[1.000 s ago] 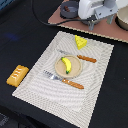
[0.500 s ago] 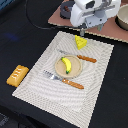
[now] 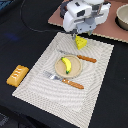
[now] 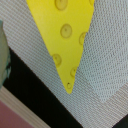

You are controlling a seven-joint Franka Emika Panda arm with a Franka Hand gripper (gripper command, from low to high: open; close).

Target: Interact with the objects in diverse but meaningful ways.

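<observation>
Exterior view: lowering closer than 0.5 s ago over cheese wedge (image 3: pixel 81 43) at placemat's (image 3: pixel 95 90) far edge; gripper (image 3: pixel 80 34) open; banana (image 3: pixel 66 64) lying on plate (image 3: pixel 58 68).

Wrist view: filling frame, cheese wedge (image 4: pixel 65 35) resting on placemat (image 4: pixel 107 55).

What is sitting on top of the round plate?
A yellow banana lies on the round tan plate. Nothing else shows on it. The patch of plate under the banana is covered, so that cannot be seen.

no legible text, label, brand, number or sign appeared on any object or surface in either view.
</observation>
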